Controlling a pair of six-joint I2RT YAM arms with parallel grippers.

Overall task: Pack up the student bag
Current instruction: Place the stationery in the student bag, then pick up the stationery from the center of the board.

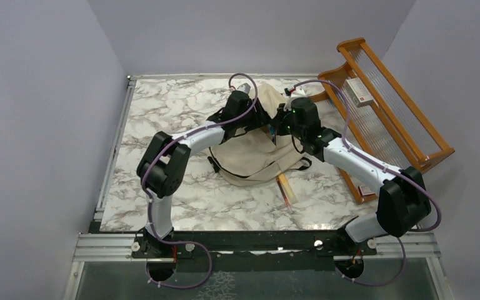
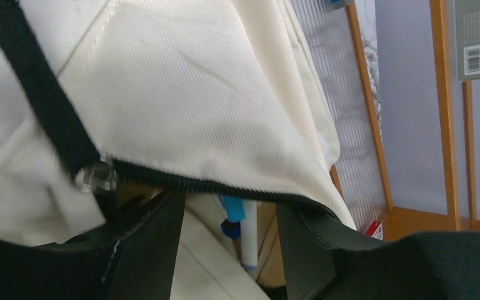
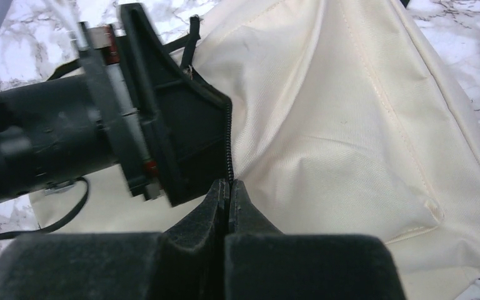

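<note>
The student bag (image 1: 256, 156), beige with black zippers, lies in the middle of the marble table. My right gripper (image 3: 228, 187) is shut on the black zipper edge of the bag's opening (image 3: 229, 144) and holds the flap up; it shows in the top view (image 1: 280, 125) right beside my left gripper. My left gripper (image 2: 228, 250) is open, its fingers (image 2: 156, 244) spread just under the zipper edge (image 2: 212, 185) at the bag's mouth. A white marker with a blue cap (image 2: 248, 234) stands inside the bag between them. The bag's cloth (image 2: 194, 94) fills much of that view.
A wooden rack (image 1: 381, 112) with ribbed clear panels stands at the right, with a grey box (image 1: 358, 92) on it. A long wooden pencil-like item (image 1: 285, 189) lies on the table in front of the bag. A small red item (image 1: 364, 189) lies by the rack's near end.
</note>
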